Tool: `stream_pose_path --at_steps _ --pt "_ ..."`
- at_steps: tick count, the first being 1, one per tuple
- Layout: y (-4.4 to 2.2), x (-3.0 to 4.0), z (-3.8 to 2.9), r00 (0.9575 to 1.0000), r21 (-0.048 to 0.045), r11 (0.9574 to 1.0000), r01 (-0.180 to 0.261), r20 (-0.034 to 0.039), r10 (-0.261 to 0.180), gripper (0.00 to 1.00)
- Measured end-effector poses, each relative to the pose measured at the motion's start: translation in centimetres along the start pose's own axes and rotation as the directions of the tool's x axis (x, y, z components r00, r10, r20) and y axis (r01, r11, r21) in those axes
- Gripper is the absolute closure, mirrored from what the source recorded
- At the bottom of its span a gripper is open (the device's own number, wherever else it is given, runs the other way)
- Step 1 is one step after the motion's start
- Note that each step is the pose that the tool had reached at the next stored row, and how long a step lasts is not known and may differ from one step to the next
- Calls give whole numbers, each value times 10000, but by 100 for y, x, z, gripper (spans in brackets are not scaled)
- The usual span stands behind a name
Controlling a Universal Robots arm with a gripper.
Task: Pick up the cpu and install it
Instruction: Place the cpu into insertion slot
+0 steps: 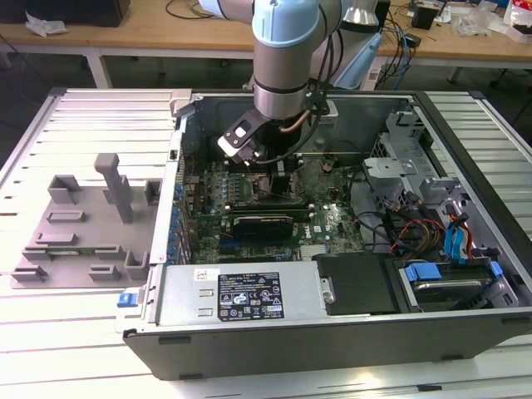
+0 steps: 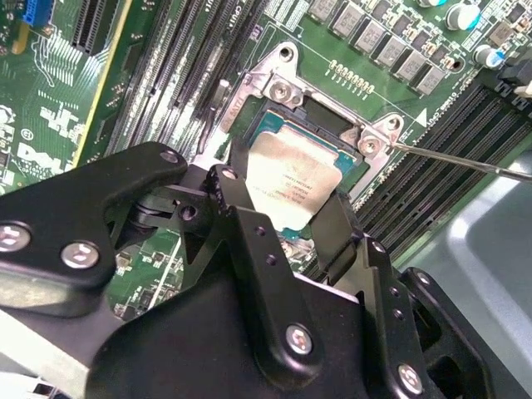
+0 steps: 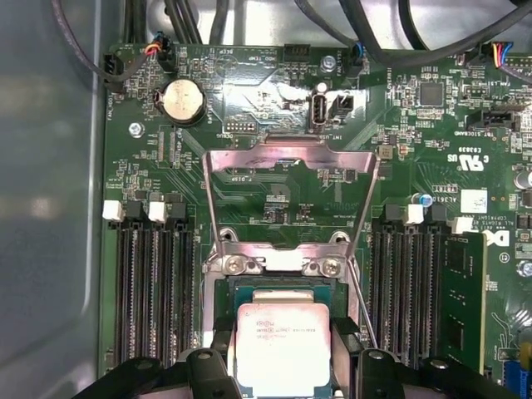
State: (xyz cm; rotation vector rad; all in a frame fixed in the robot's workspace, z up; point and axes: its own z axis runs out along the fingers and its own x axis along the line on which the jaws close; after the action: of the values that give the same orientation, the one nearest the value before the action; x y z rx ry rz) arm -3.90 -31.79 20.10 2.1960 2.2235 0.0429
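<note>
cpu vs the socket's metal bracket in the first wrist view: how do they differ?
The cpu is a solid square slab with print on top; the bracket is an open frame, board showing through it. The cpu sits over the socket between the pincer's fingers; the bracket is swung open, away from it. Both are bare silvery metal.
</note>
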Motion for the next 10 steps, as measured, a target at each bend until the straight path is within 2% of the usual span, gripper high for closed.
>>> stream_pose_path --at_steps 7,10 --pt "-1 0 18 10000 0 10000 -37 1 37 45" --pt "8 0 21 9995 -2 9995 -301 11 301 45"
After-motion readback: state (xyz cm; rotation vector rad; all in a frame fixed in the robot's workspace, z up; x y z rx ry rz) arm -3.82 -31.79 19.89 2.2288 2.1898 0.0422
